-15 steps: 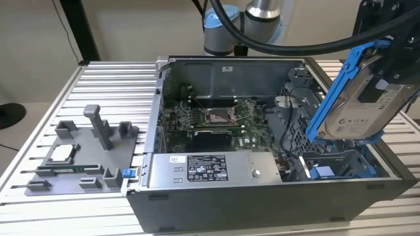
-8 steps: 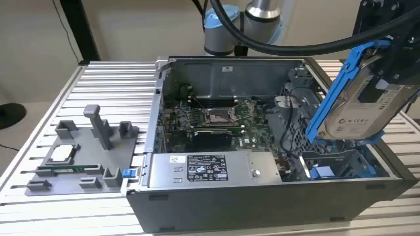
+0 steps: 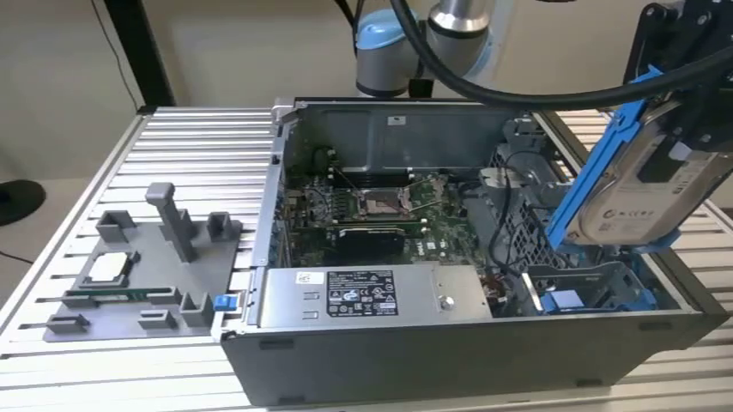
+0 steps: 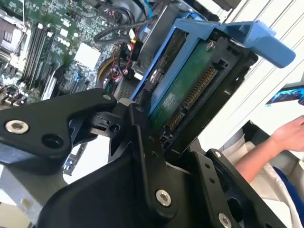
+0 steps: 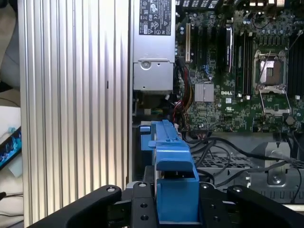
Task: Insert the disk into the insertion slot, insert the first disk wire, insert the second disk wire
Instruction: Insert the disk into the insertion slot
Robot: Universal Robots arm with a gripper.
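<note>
The disk (image 3: 637, 184) is held tilted just above the insertion slot (image 3: 578, 296), with the tool (image 4: 175, 142) clamped on its edges. It should be squared to the slot's rails and kept clear of the cables (image 3: 502, 230) while lowered.

Silver-grey disk (image 3: 644, 193) with white label, framed in bright blue carrier, held aloft, tilted steeply on edge, just above the insertion slot (image 3: 596, 287). Green circuit-board underside in the second wrist view. Grey bay with blue rails, at the exterior view's right.
</note>
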